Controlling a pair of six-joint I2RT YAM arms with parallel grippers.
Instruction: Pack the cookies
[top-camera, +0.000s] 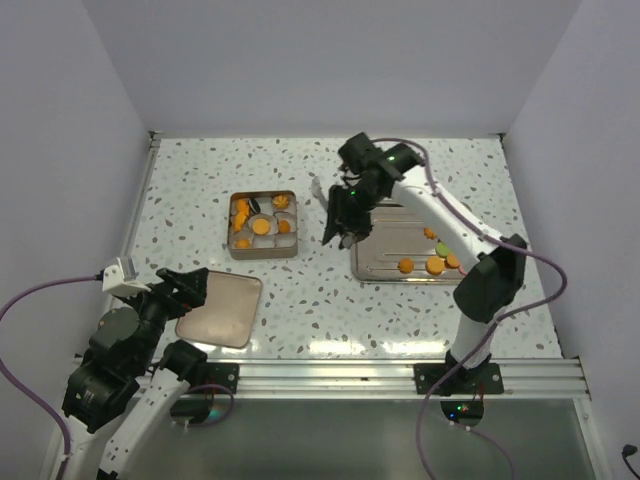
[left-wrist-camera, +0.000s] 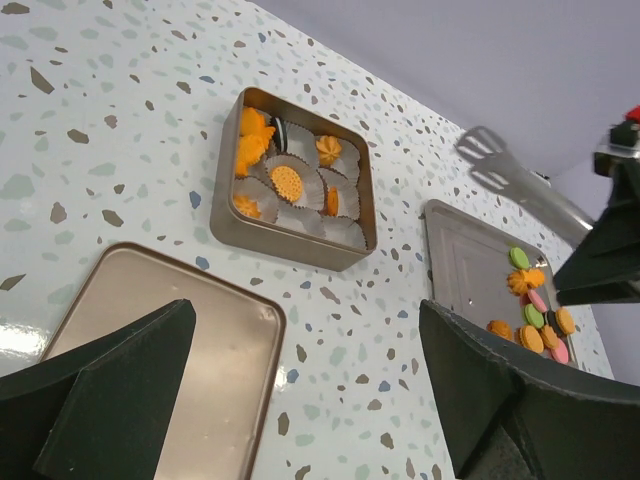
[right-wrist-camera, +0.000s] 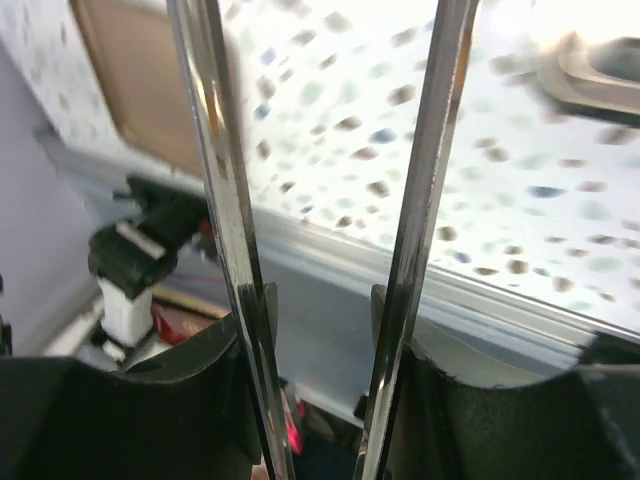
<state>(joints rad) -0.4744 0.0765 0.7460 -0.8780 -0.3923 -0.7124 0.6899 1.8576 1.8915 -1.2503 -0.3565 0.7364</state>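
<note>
Several cookies (top-camera: 262, 226) lie among white paper cups in a square gold tin (top-camera: 232, 222); they show in the left wrist view as orange discs (left-wrist-camera: 287, 181). More cookies (top-camera: 436, 263) lie at the right end of a steel tray (top-camera: 385, 255), in orange, pink and green (left-wrist-camera: 535, 312). My right gripper (top-camera: 345, 215) hangs between tin and tray, part open around metal tongs (top-camera: 320, 192). Both tong arms (right-wrist-camera: 215, 180) run up between its fingers (right-wrist-camera: 320, 330). My left gripper (top-camera: 190, 290) stands open over the lid's left edge (left-wrist-camera: 305, 330), holding nothing.
The tin's flat gold lid (top-camera: 222, 310) lies near the left arm, partly under my left fingers (left-wrist-camera: 110, 390). The tray (left-wrist-camera: 465, 260) sits right of the tin (left-wrist-camera: 285, 245). White walls close in the table on three sides, and a metal rail runs along its near edge.
</note>
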